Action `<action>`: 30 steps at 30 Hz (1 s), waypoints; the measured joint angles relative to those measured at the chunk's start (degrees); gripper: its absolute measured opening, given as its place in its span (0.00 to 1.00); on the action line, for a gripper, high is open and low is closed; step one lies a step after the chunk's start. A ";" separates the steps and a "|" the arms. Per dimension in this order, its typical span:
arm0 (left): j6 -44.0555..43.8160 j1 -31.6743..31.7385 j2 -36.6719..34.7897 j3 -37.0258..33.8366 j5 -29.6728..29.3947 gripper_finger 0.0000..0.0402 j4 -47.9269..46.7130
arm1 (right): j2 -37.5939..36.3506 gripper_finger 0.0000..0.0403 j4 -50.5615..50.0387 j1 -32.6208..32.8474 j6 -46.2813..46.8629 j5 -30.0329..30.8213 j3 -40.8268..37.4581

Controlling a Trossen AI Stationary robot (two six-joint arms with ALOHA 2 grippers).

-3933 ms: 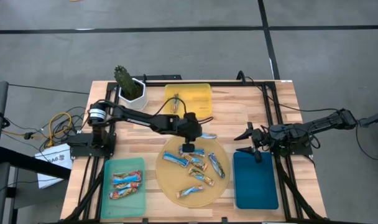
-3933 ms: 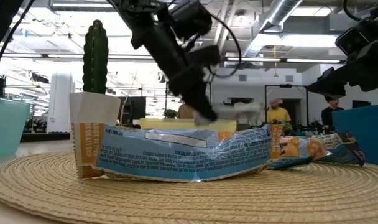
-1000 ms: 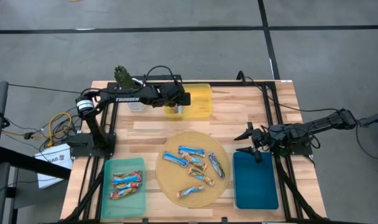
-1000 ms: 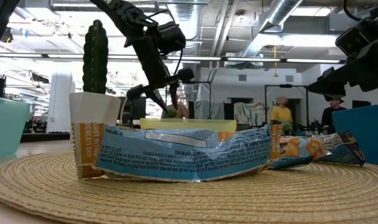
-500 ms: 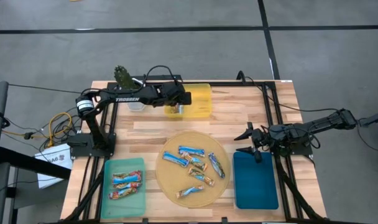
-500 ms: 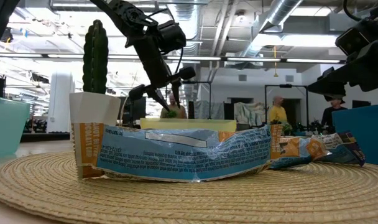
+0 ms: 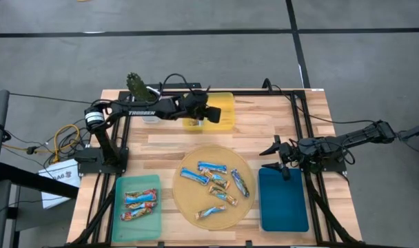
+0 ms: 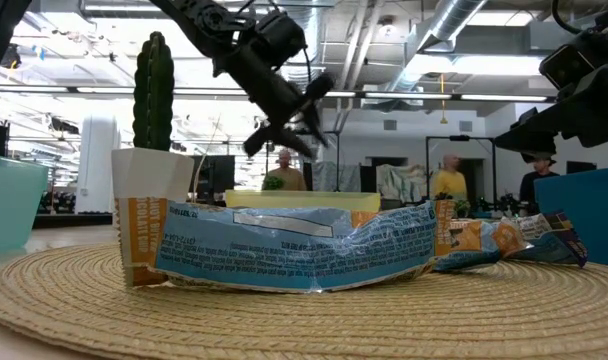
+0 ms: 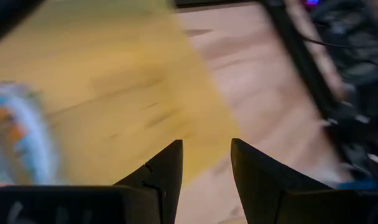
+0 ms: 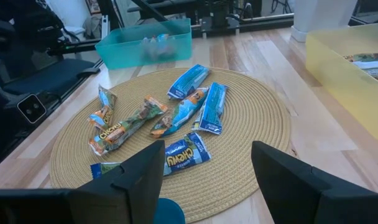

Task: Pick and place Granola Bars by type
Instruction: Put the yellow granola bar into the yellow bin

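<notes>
Four cameras, one table

One camera looks straight down on the whole wooden table [image 7: 278, 131]. One sits low on the round woven mat [image 8: 314, 320], looking level into the room. Each wrist camera looks past its own fingers. Three views share the mat; all share the yellow tray [image 7: 227, 114].

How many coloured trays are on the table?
3: a yellow tray at the far edge, a teal tray left of the woven mat, and a blue tray right of it.
</notes>
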 joint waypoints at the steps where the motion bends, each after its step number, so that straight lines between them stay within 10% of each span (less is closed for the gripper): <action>1: 0.97 -0.22 -0.02 0.00 0.99 0.32 1.55 | 0.01 0.58 0.00 0.00 0.01 0.00 -0.02; 17: 25.31 -3.50 -0.13 0.00 38.30 0.32 22.10 | 0.00 0.58 0.00 0.00 0.01 0.00 -0.01; 30: 31.19 -8.39 -1.22 0.00 46.31 0.32 20.74 | 0.00 0.58 0.00 0.00 0.01 0.00 -0.01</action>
